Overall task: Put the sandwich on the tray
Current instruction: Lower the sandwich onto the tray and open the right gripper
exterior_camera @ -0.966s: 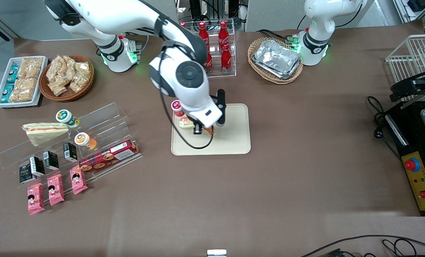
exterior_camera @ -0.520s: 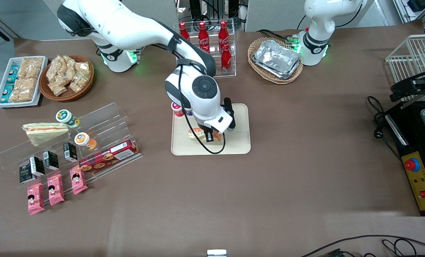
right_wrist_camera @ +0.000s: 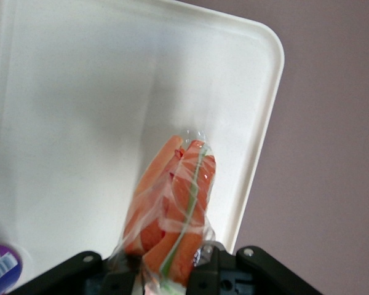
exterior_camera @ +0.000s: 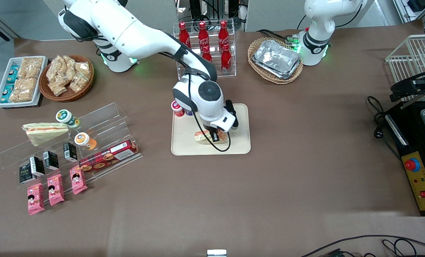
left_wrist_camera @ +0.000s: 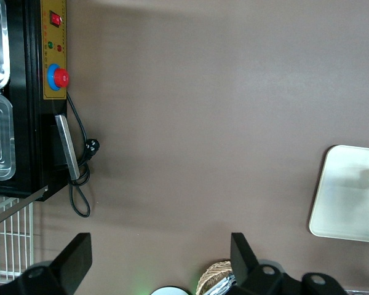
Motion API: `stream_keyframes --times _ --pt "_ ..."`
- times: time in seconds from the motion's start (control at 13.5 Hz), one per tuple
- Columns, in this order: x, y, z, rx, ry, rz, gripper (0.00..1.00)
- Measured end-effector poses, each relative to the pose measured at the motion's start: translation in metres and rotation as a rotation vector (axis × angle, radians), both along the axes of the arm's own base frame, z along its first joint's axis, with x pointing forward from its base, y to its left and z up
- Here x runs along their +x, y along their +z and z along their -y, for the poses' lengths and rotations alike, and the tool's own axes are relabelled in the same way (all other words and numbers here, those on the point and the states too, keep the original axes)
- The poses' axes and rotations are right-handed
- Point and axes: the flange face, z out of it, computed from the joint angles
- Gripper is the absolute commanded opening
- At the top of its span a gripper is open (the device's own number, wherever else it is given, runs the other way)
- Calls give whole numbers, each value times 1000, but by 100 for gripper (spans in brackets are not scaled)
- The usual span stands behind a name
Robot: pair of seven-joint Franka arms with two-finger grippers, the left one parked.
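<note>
I am holding the sandwich (exterior_camera: 206, 137) in my gripper (exterior_camera: 216, 136), my fingers clamped on the wrapped wedge, and I am lowering it over the tray (exterior_camera: 239, 142). Over the last second my arm has been swinging along the tray toward the rim nearest the front camera, and the gripper has been dropping with it: a moment ago the sandwich was hanging higher and nearer the small red-capped bottle (exterior_camera: 177, 108) at the tray's corner, and now it is sitting low over the middle of the tray, closer to that near rim. In the right wrist view the sandwich (right_wrist_camera: 172, 203), its orange filling showing through the clear wrap, is reaching out from between my fingers, with the tray (right_wrist_camera: 80, 92) spread pale beneath it and a rounded corner of the rim close by.

I judge that the carry is all but over and that the placing is now the step in hand. I cannot tell whether the wrap is already touching the tray floor or hanging just above it. What remains, as I read it, is to settle the wedge flat and let go, keeping it well inside the rim so that it is not tipping over the edge onto the counter (exterior_camera: 305, 178).
</note>
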Motion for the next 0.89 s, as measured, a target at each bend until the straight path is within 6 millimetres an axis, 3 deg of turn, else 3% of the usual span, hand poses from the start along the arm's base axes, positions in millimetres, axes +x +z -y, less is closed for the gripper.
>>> stream_keyframes --times 0.15,0.22,0.45,0.52,0.59,0.67,0.89 --pt "-4 -8 -3 4 14 8 7" --pt "-4 -11 -3 4 15 6 22" --pt "-4 -29 -1 -9 12 -11 28" --pt "-3 -33 0 -11 11 -15 37" --pt "-3 -36 1 -12 10 -16 70" --pt "-2 -37 2 -11 8 -15 96" --pt "3 -36 5 -8 0 -12 100"
